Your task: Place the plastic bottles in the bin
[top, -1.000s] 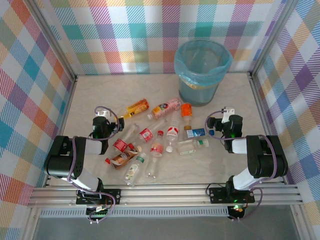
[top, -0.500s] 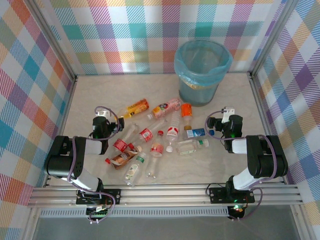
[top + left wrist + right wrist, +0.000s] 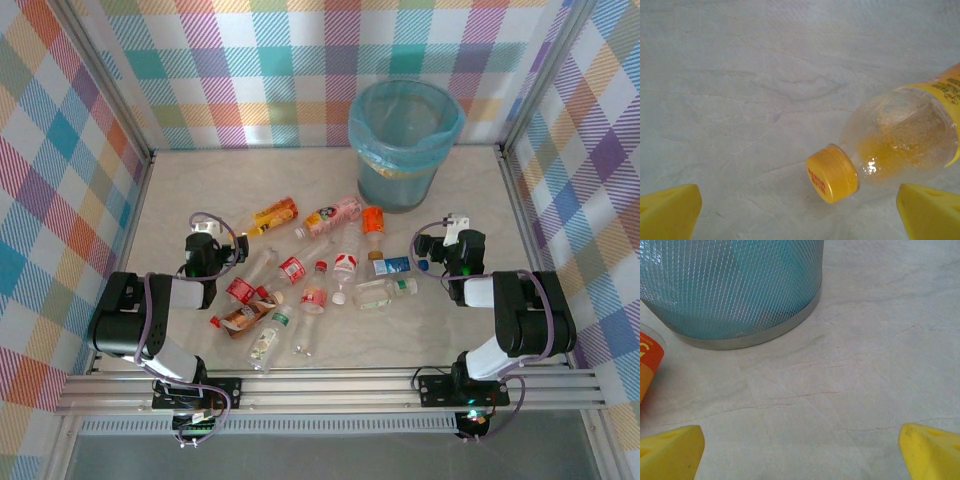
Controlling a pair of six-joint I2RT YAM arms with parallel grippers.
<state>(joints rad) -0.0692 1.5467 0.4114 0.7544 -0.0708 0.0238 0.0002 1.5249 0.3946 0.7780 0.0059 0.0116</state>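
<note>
Bottles (image 3: 310, 270), seen from above, lie scattered on the counter (image 3: 200, 180), the bin (image 3: 405, 140) beyond them; left hand (image 3: 222, 245) and right hand (image 3: 445, 245) both spread apart, empty. Left wrist: yellow-capped bottle (image 3: 900, 145) lies off-centre between fingers (image 3: 667, 210), so closing may roll it away. Right wrist: bin wall near; a swing might tip it.

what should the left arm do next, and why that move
Probably ease the left gripper forward and slightly right, so its open jaws straddle the yellow-capped bottle. The bottle lies on its side just ahead. Its cap sits between the fingertips' lines, but its body runs off to the right. Nothing is held yet.
</note>
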